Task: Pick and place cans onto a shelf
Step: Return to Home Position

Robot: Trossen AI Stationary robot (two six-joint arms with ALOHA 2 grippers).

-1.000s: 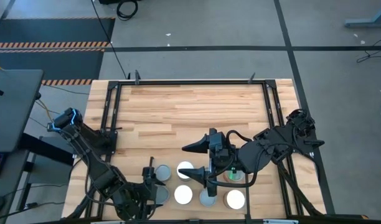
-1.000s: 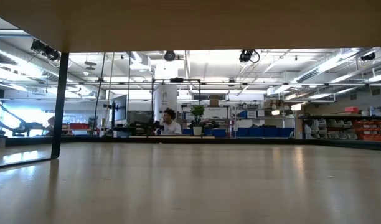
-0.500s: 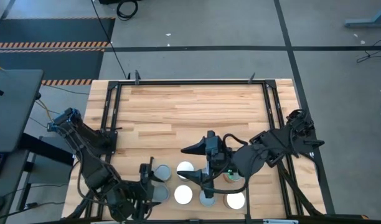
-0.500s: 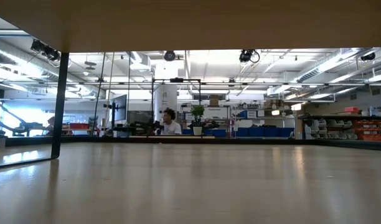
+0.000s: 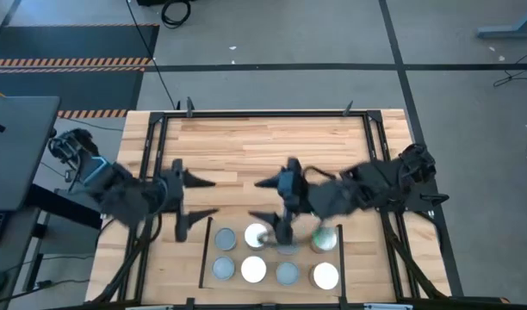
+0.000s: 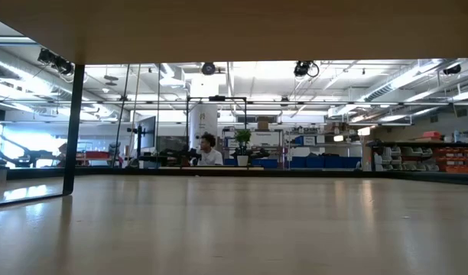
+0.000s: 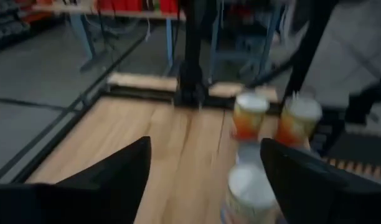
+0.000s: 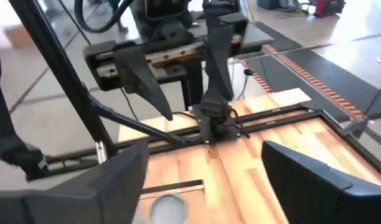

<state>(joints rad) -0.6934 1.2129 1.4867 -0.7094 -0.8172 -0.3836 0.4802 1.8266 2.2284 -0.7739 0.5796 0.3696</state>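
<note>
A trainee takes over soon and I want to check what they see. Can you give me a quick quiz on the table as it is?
1. True or false: the left gripper holds a can.
2. The cans are: A) upright in rows on the shelf; B) lying on their sides; C) stacked in one tower.
3. Fill in: the right gripper has its fingers ___.

Key: 1 false; 2 A; 3 open.
</note>
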